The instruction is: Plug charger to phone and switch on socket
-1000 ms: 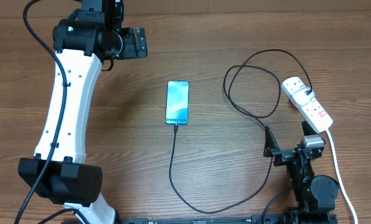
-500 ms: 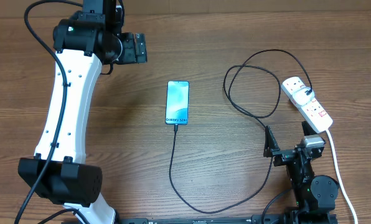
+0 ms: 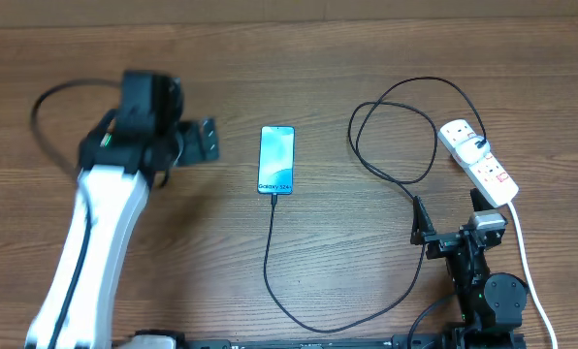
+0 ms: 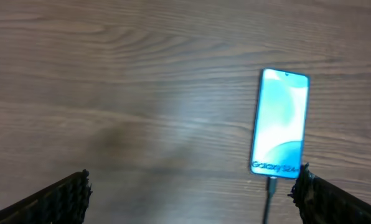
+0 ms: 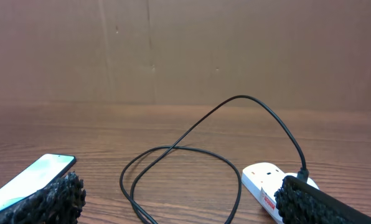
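The phone (image 3: 276, 159) lies flat mid-table, screen lit, "Galaxy S24+" band at its near end. It also shows in the left wrist view (image 4: 280, 122) and at the left edge of the right wrist view (image 5: 30, 175). The charger cable (image 3: 270, 254) is plugged into the phone's near end, runs toward me, curves right and loops (image 3: 396, 136) up to the socket (image 3: 478, 160), a white strip with red switches, also seen in the right wrist view (image 5: 266, 183). My left gripper (image 3: 209, 142) is open, empty, left of the phone. My right gripper (image 3: 446, 221) is open, empty, near the front right.
The socket's thick white cord (image 3: 524, 254) runs down the right side past my right arm's base. The table is brown wood, with a brown wall behind it in the right wrist view.
My left arm has pulled back toward me and lowered; its gripper moved nearer along the phone's left. The phone, cable, socket and right arm have not moved.
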